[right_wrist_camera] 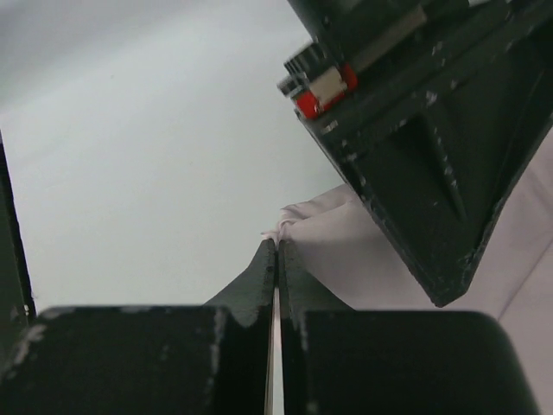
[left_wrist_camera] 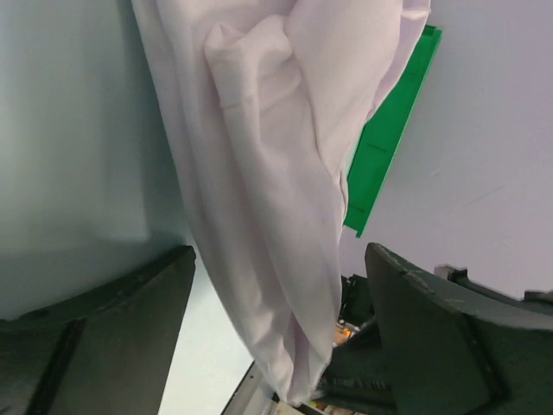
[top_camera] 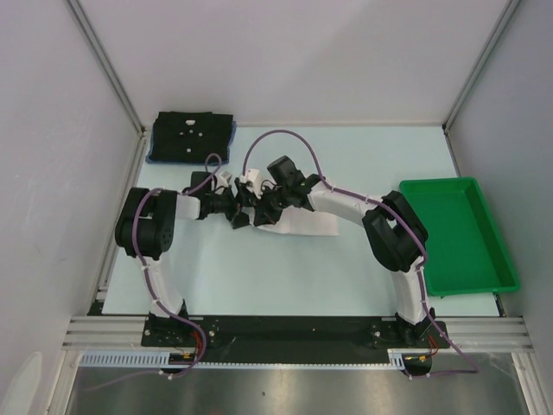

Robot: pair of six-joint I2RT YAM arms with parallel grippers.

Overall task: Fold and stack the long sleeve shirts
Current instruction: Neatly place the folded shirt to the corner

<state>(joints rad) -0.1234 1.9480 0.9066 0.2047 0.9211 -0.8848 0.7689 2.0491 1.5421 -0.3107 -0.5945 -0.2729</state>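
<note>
Right end effector [right_wrist_camera: 277, 246] is clamped shut, pinching an edge of the white shirt [right_wrist_camera: 321, 249] at its tips. Left end effector [left_wrist_camera: 276, 259] stands wide open just beside it, the shirt hanging between its fingers [left_wrist_camera: 112, 320]; black shirt [top_camera: 192, 134] lies folded far beyond it.

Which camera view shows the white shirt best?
The left wrist view: the white shirt fills the picture's middle, creases clear, within the open left hand. The top view shows only a small patch of it under the arms. The right wrist view shows a broad stretch of it at lower right, its edge pinched in the shut right hand.
</note>
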